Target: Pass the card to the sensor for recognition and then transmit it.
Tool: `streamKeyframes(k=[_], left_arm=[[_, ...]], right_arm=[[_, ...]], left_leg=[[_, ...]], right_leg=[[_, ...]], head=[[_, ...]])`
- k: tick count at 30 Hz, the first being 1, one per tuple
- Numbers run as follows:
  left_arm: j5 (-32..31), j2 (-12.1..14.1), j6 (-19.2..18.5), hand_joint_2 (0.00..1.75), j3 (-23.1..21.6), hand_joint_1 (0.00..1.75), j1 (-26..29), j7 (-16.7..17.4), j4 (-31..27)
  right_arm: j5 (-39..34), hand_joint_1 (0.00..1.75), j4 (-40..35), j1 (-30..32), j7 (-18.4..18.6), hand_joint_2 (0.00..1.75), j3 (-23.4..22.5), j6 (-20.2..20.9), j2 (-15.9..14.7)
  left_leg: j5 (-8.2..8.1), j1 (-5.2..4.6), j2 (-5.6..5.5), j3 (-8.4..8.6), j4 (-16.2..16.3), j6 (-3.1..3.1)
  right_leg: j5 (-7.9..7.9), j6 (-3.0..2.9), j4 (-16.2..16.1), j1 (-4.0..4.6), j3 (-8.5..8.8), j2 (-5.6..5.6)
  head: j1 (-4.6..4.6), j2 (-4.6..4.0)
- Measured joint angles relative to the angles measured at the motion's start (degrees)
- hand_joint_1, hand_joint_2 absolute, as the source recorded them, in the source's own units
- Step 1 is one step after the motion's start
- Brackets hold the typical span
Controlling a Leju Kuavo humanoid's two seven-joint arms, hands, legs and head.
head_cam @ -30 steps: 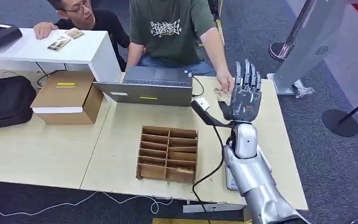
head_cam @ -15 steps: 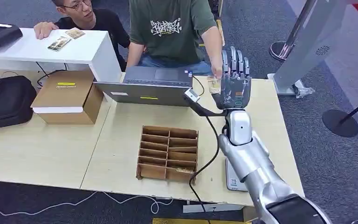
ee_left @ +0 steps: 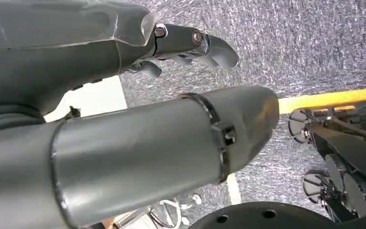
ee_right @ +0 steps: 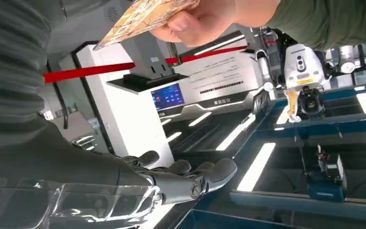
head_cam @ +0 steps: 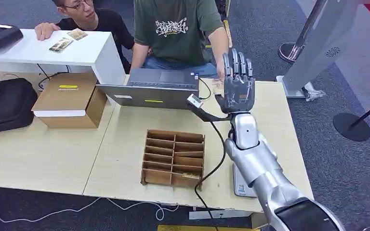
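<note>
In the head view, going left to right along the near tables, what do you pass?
Black bag → cardboard box → laptop → right hand, raised with fingers spread → grey kiosk stand.

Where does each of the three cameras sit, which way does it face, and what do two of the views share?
Head view: high on the body, looking forward and down at the table; shows the raised right arm and right robot hand.
Left wrist view: behind the left robot hand, facing the grey carpet.
Right wrist view: behind the right robot hand, looking toward the person's hand holding the card.
Shared: head and right wrist views both show the right robot hand, open, and the card.
</note>
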Motion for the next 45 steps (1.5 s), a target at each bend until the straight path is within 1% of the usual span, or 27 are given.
streamKeyframes(k=[2,3,4,5,9,22,29,33,35,37,39,41,43,45], left_arm=[[0.0,0.02,0.0,0.0,0.0,0.0,-0.01,0.11,0.0],[0.0,0.02,0.0,0.0,0.0,0.0,0.0,0.13,0.0],[0.0,0.02,0.0,0.0,0.0,0.0,0.0,0.17,0.0],[0.11,0.02,0.0,0.0,0.0,0.0,-0.01,0.17,0.0],[0.37,0.09,-0.06,0.0,0.02,0.0,0.01,0.2,-0.02],[0.76,0.26,-0.15,0.0,0.0,0.0,0.01,0.31,-0.44],[1.09,0.26,-0.13,0.0,0.0,0.0,0.02,0.52,-0.44],[1.27,0.26,-0.09,0.0,0.0,0.0,0.02,0.52,-0.44],[1.44,0.26,-0.09,0.0,0.02,0.0,0.02,0.52,-0.44],[1.84,0.24,-0.09,0.0,0.02,0.0,0.03,0.52,-0.44],[2.08,0.24,-0.09,0.0,0.02,0.0,0.03,0.52,-0.44],[2.3,0.22,-0.15,0.0,0.02,0.0,0.09,0.52,-0.44],[2.47,0.17,-0.17,0.0,0.02,0.0,0.16,0.52,-0.44],[2.51,0.17,-0.2,0.0,0.02,0.0,0.21,0.52,-0.44]], right_arm=[[0.0,0.0,0.13,-0.07,0.0,1.75,0.15,0.0,-0.02],[0.0,0.19,0.2,-0.08,0.0,1.75,0.24,0.0,-0.04],[0.0,1.69,0.22,-0.08,0.0,1.75,0.28,0.0,-0.04],[0.0,1.75,0.31,-0.08,-0.17,1.75,0.28,0.02,-0.04],[0.0,1.75,0.76,-0.06,-1.26,1.75,0.28,0.09,-0.04],[0.0,1.75,1.38,-0.08,-1.53,1.75,-0.31,0.11,-0.04],[0.0,1.75,1.77,-0.09,-2.73,1.75,-1.36,0.02,-0.04],[-0.33,1.75,1.77,-0.05,-4.0,1.75,-2.76,0.0,-0.02],[-2.34,1.75,1.77,0.14,-5.73,1.75,-4.13,0.07,0.15],[-8.28,1.75,1.42,0.59,-9.62,1.75,-5.82,1.59,0.77],[-13.86,1.75,0.46,1.23,-12.89,1.75,-7.74,4.34,1.44],[-19.09,1.75,-1.53,2.4,-15.24,1.75,-9.47,9.01,2.06],[-26.35,1.75,-4.67,4.09,-17.31,1.75,-11.27,15.72,2.67],[-32.95,1.75,-7.72,6.0,-19.15,1.75,-12.92,20.89,3.02]], left_leg=[[0.0,0.0,0.0,0.0,0.0,0.0],[0.0,0.0,0.0,0.0,0.0,0.0],[0.0,0.0,0.0,0.0,0.0,0.0],[0.0,0.0,0.0,0.0,0.0,0.0],[0.0,0.0,0.0,0.0,0.0,0.0],[0.0,0.0,0.0,-0.01,0.0,0.0],[0.0,0.0,-0.01,-0.01,0.0,0.0],[0.0,0.0,-0.01,-0.01,0.0,0.0],[0.0,0.0,-0.01,-0.01,0.0,0.0],[0.0,0.0,-0.01,-0.01,0.0,0.0],[0.0,0.0,-0.01,-0.01,0.0,0.0],[0.0,0.0,-0.02,-0.01,0.0,0.0],[0.0,0.0,-0.02,-0.02,0.0,0.0],[0.0,0.0,-0.05,-0.02,0.0,0.0]], right_leg=[[0.0,0.0,0.0,0.0,0.0,0.0],[0.0,0.0,0.0,0.0,0.0,0.0],[0.0,0.0,0.0,0.0,0.0,0.0],[0.0,0.0,0.0,0.0,0.0,0.0],[0.0,0.0,0.0,0.0,0.0,0.0],[0.0,0.0,0.0,0.0,0.0,-0.01],[0.0,0.0,0.0,0.0,0.0,-0.01],[0.0,0.0,0.0,0.0,0.0,-0.01],[0.0,0.0,0.0,0.0,0.01,-0.01],[0.0,0.0,0.0,0.0,0.01,-0.01],[0.0,0.0,0.0,0.0,0.01,-0.01],[0.0,0.0,0.0,0.0,0.0,-0.02],[0.0,0.0,0.0,0.0,0.0,-0.02],[-0.03,0.03,0.0,0.0,0.0,-0.05]], head=[[0.0,0.0],[-0.02,0.0],[0.0,0.0],[-0.02,0.0],[0.0,0.0],[0.0,0.0],[0.0,0.0],[-0.02,0.0],[0.0,0.0],[0.0,0.0],[0.0,0.0],[0.0,0.0],[0.0,0.0],[0.0,0.0]])
